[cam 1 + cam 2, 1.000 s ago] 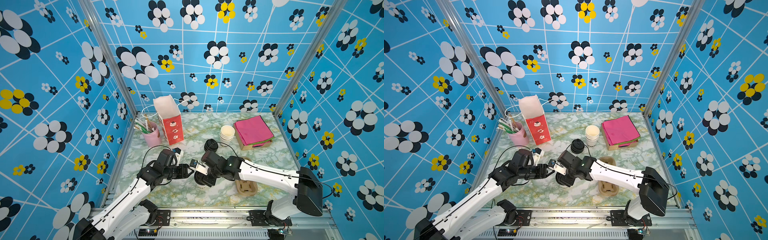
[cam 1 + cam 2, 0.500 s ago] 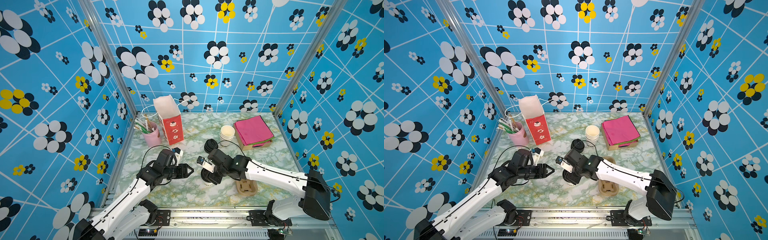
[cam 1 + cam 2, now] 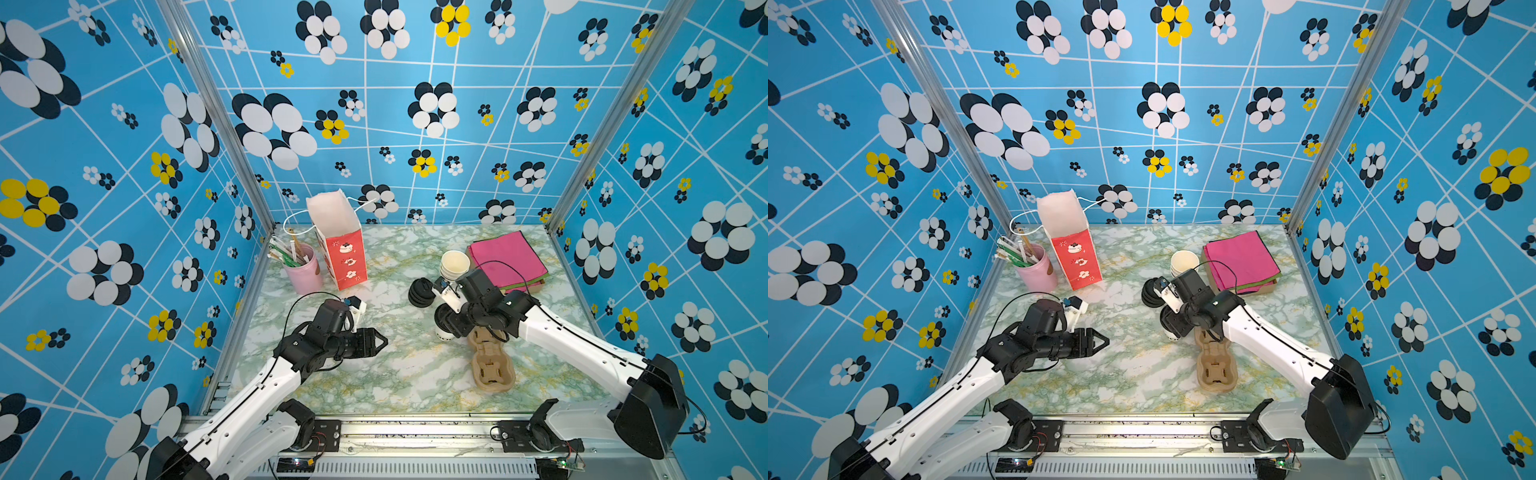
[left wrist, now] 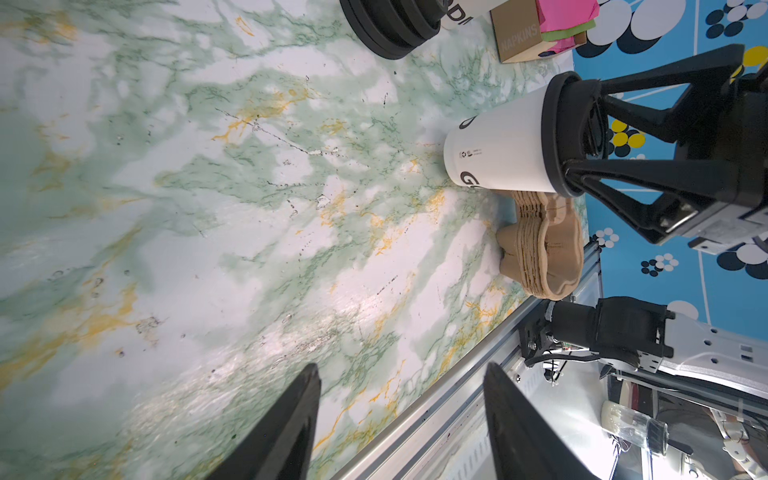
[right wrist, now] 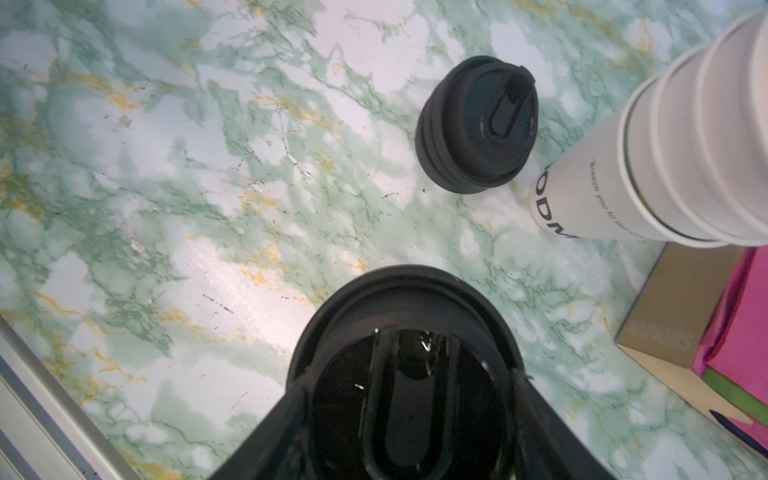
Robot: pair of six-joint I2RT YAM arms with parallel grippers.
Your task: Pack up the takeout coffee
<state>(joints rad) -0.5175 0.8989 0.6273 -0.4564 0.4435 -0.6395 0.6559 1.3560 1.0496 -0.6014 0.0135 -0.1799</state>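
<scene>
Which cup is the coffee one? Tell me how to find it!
On the marble table, find the brown carrier near the front right. The coffee is near its far end, held up by the right tool. It is the only white cup wearing a black lid: the cup stack behind has no lids, the lid stack no cup.

A robot lab test cell is indicated: printed blue walls (image 3: 374, 124), aluminium posts (image 3: 217, 120), a marble-print tabletop (image 3: 407, 374), a mounting rail (image 3: 415, 432) at 6 o'clock.
</scene>
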